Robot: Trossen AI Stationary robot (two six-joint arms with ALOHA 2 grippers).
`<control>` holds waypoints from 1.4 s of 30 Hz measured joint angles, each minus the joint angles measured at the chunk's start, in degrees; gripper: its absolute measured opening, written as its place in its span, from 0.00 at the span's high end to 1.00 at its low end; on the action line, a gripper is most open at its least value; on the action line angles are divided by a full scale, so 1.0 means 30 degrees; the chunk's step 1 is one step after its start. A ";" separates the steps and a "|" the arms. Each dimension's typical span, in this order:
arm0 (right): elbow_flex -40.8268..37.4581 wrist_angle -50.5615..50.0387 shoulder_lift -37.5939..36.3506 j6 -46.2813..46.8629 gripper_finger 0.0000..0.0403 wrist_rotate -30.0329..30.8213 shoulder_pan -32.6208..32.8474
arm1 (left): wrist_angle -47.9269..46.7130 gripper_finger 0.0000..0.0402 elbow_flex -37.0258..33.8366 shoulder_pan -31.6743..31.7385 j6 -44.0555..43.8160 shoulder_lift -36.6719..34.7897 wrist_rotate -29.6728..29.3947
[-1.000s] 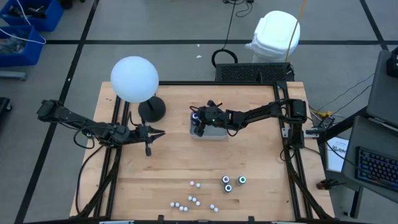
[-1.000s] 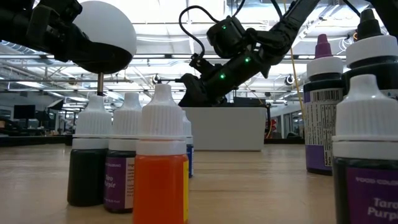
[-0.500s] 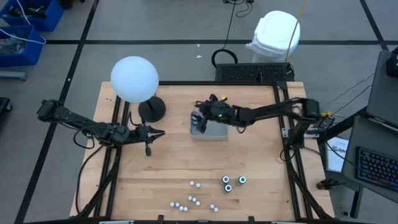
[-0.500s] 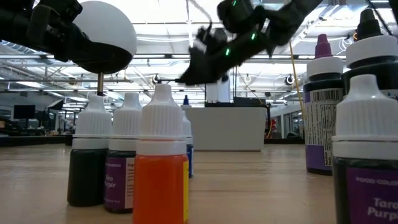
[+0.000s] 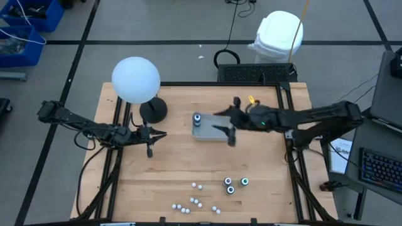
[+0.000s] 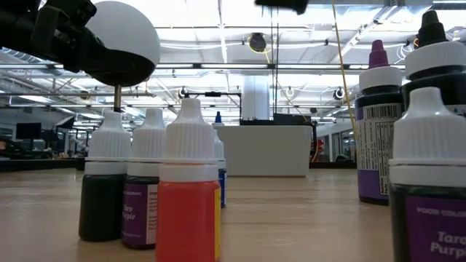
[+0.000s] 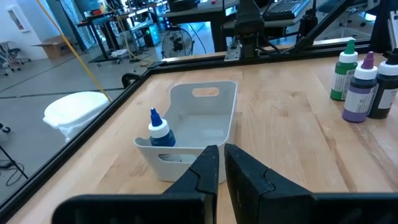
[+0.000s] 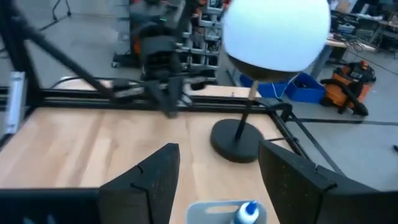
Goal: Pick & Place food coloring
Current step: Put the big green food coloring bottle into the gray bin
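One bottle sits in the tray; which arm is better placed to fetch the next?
Probably the right. Its open pincer hangs over the tray, empty, nearer the dark bottles. The left pincer waits closed at the table's left.

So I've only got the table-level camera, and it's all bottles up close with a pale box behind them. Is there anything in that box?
Observer: Yes. One blue bottle stands upright in the grey tray, at the tray's left end as seen from above.
Operator: And where are the robot's arms? I can barely see them.
Observer: The right gripper hangs over the tray's right end, with its fingers open and nothing in them.
Operator: What about the other one?
Observer: The left gripper waits shut to the left of the tray, near the lamp base.
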 joint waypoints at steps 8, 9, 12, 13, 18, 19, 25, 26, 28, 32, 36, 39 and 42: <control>0.0014 -0.2921 -0.0437 0.1292 0.51 0.5576 0.6114 | 0.0000 0.91 0.0000 0.0005 0.0000 0.0000 0.0000; 0.0014 -0.3187 -0.0423 0.1605 0.51 0.6353 0.6939 | 0.0000 0.91 0.0000 0.0005 0.0000 -0.0004 -0.0004; 0.0007 -0.3804 -0.0408 0.2531 0.51 0.8574 0.9303 | 0.0000 0.91 0.0000 0.0005 -0.0053 0.0000 0.0000; 0.0013 -0.3866 -0.0408 0.2753 0.51 0.9179 1.0083 | 0.0000 0.91 0.0000 0.0005 -0.0087 -0.0001 -0.0007; 0.0011 -0.4710 0.0160 0.4611 0.51 1.0686 1.2899 | 0.0000 0.91 0.0000 -0.0002 -0.0118 -0.0004 0.0000; 0.0007 -0.4829 0.0336 0.4931 0.51 1.0712 1.3333 | 0.0000 0.91 0.0000 0.0005 -0.0124 -0.0002 0.0000; 0.0007 -0.5991 0.1551 0.6381 0.51 0.9863 1.5252 | -0.0015 0.91 0.0000 -0.0002 -0.0198 0.0000 0.0000; 0.0007 -0.6131 0.1692 0.6684 0.51 0.9940 1.5399 | -0.0007 0.91 0.0000 0.0005 -0.0246 -0.0005 0.0000; 0.0007 -0.6439 0.1986 0.7259 0.51 0.9983 1.5623 | -0.0010 0.91 0.0000 0.0005 -0.0437 0.0000 0.0000; -0.0001 -0.7454 0.2430 0.8015 0.51 1.0472 1.5968 | -0.0007 0.91 0.0000 0.0005 -0.0474 0.0000 0.0000; -0.1334 -0.6877 0.2460 0.8778 0.51 1.0567 1.6199 | -0.0022 0.91 0.0000 0.0001 -0.0495 -0.0004 0.0000; -0.3269 -0.4734 0.2032 0.8929 0.51 1.0622 1.6323 | -0.0022 0.91 0.0000 0.0005 -0.0418 -0.0001 0.0000; -0.5349 -0.1800 0.1382 0.8420 0.51 1.0450 1.6417 | -0.0044 0.91 0.0000 -0.0002 -0.0379 0.0000 0.0000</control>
